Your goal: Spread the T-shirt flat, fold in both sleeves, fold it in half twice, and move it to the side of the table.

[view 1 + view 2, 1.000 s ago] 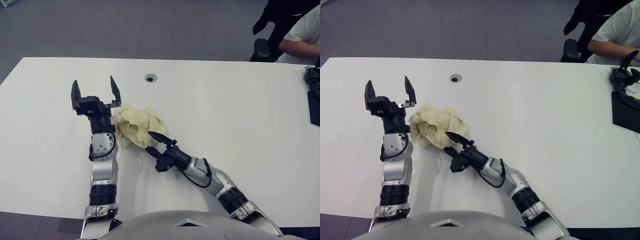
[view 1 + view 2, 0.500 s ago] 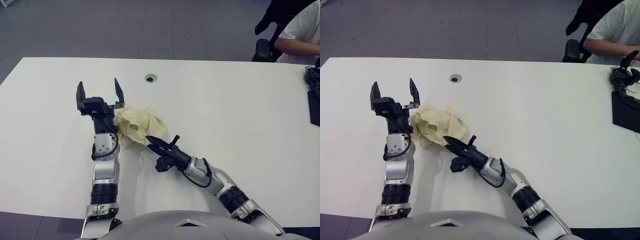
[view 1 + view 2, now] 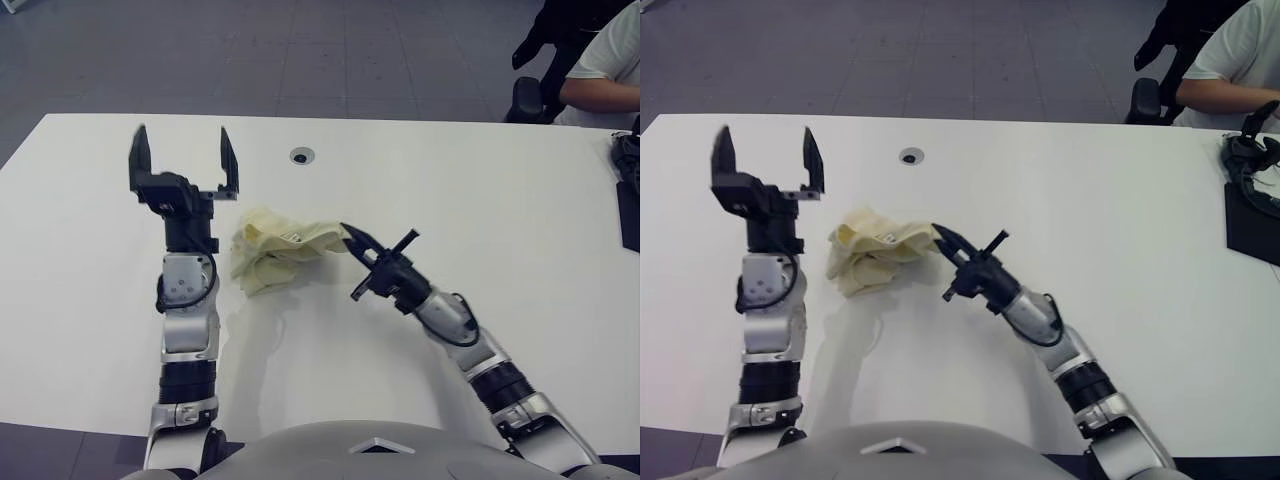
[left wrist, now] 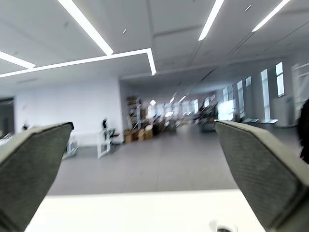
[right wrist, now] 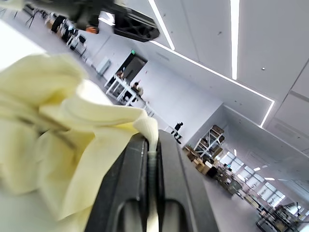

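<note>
Table point(image 3: 520, 200), white and wide, carries everything. On its left-of-centre part lies the T-shirt point(image 3: 268, 252), pale yellow and crumpled in a heap, not spread flat. It sits between the two arms. One edge of the cloth is drawn out toward the robot's right into a narrow point.

The left arm point(image 3: 188, 300) stands upright from the near edge, just beside the heap. The right arm point(image 3: 462, 332) stretches in low from the near right corner toward the middle.

That drawn-out point of the T-shirt ends in the right gripper point(image 3: 346, 232), whose fingers point(image 5: 128, 183) are pressed together on the fabric. The right wrist view has the cloth pinched in the thin slit between them. The held edge seems lifted a little off the surface, though the angle makes this hard to judge.

The left gripper point(image 3: 182, 150) is raised above the table, to the left of the T-shirt and apart from it. Its pads point(image 4: 29, 164) are spread wide with nothing between them.

Dark gear point(image 3: 1252, 200) rests at the far right edge, well apart from the T-shirt. A small round hole point(image 3: 301, 155) sits in the tabletop beyond the heap.
</note>
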{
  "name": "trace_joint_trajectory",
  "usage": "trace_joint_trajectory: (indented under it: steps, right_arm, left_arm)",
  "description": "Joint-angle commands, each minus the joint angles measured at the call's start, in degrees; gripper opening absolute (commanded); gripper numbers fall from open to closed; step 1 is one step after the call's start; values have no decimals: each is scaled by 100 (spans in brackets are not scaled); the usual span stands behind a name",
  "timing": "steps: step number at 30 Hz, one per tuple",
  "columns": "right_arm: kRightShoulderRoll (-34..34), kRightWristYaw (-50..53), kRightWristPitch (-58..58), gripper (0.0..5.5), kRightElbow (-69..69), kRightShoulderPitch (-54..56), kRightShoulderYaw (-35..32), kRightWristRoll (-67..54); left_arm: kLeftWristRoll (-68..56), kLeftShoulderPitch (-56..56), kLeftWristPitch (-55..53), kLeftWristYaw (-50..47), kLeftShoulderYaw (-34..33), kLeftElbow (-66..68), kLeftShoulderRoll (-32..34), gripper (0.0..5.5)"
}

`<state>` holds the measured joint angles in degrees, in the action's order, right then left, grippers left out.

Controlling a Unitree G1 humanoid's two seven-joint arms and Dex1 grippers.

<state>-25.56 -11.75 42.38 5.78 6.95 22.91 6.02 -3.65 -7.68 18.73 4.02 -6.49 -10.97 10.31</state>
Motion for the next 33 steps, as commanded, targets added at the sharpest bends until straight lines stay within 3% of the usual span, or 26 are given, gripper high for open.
trace_joint_trajectory:
  steps: [1, 5, 10, 14, 19, 23, 26, 33]
  right_arm:
    - [-1275, -1667, -615, 3, -1263, -470, -19, -1688]
    - [-1903, -2536, -1148, 3, -1670, -882, 87, -1557]
    - [-1792, -2616, -1358, 3, -1629, -1136, -178, -1356]
    - [-1332, -2220, -1385, 3, -1589, -1118, -475, -1107]
    - [-983, -2060, -1712, 3, -1923, -1162, -1019, -1829]
    - [-979, -2228, -1926, 3, -2211, -1379, -1203, -2118]
    - [-963, -2369, -2040, 3, -2317, -1508, -1281, -2264]
    - [-792, -2563, -2111, 3, -2321, -1586, -1250, -2198]
  left_arm:
    - [-820, 174, -653, 1360, 67, -1023, 1071, 540]
    - [-829, 731, -864, 2994, 772, -1058, 2111, 540]
    - [-268, 1609, -746, 3652, 1336, -1272, 2612, 540]
    - [1135, 2281, -549, 3132, 1780, -1234, 2502, 540]
    - [1737, 3063, -472, 2683, 1705, -1337, 2464, 540]
    - [2625, 2750, -586, 2054, 1701, -941, 2286, 540]
    - [2641, 2553, -592, 1703, 1657, -920, 1997, 540]
    - [2314, 2269, -589, 1364, 1498, -865, 1591, 426]
